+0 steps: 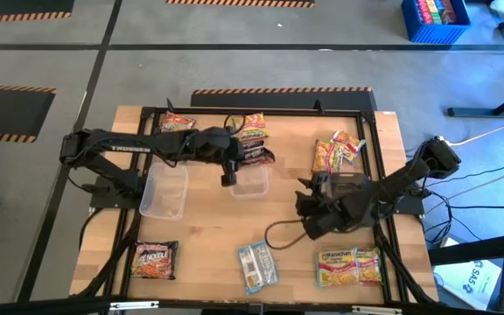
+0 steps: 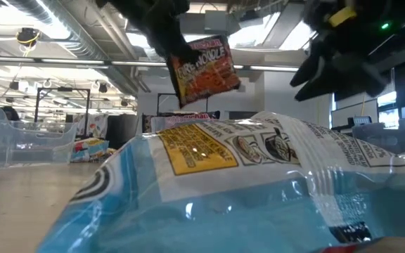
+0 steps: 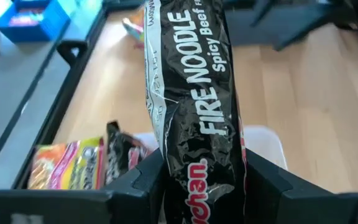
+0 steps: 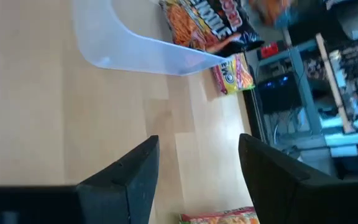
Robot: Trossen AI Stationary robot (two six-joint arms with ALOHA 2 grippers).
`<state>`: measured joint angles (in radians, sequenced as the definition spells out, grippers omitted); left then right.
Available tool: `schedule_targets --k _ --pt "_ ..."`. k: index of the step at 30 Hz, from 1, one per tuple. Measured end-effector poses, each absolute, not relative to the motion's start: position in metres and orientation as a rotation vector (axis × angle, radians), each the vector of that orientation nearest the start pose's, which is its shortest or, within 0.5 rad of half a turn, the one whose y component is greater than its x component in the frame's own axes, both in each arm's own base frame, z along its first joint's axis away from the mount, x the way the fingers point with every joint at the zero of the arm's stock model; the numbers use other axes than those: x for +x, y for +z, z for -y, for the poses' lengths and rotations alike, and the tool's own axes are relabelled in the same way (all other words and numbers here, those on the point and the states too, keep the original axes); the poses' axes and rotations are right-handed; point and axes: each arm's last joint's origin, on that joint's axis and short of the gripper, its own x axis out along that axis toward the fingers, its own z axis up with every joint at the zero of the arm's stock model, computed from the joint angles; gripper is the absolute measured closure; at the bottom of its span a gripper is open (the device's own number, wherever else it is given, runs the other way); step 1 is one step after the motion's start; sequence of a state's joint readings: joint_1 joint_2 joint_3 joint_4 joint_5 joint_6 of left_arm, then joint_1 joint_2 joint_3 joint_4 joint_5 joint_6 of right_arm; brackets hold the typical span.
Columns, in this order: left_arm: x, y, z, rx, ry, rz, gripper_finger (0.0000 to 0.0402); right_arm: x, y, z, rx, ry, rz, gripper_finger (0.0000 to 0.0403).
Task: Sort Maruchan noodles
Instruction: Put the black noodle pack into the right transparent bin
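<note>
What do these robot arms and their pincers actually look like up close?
Both arms are matte black jointed tubes; the left arm carries pale lettering along its side. A black cable loops from the right arm onto the table. The right gripper ends in two flat, angular black fingers; the left gripper matches.

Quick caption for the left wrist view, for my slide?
Left gripper holds a dark Fire Noodle packet above a clear bin on the wooden table.

High cam looks straight down on the whole light wooden bench [image 1: 208, 236]; low cam sits at bench level, v. close behind a light-blue plastic noodle packet [image 2: 209, 190]; both share it.
</note>
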<state>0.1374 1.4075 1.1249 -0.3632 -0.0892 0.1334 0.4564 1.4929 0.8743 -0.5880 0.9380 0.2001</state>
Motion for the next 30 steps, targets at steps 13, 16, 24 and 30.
schedule_targets --k 13,16,24,30 --pt "0.301 0.294 -0.062 0.101 0.122 -0.787 0.0258 0.25 0.151 -0.056 -0.439 -0.551 -0.805 0.0201" --pt "0.306 0.284 -0.066 0.094 0.118 -0.818 0.0258 0.25 0.15 -0.055 -0.444 -0.585 -0.761 0.0201" --pt "0.314 0.264 -0.079 0.063 0.127 -0.886 0.0257 0.251 0.151 -0.055 -0.446 -0.589 -0.743 0.0201" --pt "0.32 0.246 -0.092 0.037 0.15 -0.945 0.0257 0.251 0.151 -0.056 -0.438 -0.571 -0.747 0.0201"
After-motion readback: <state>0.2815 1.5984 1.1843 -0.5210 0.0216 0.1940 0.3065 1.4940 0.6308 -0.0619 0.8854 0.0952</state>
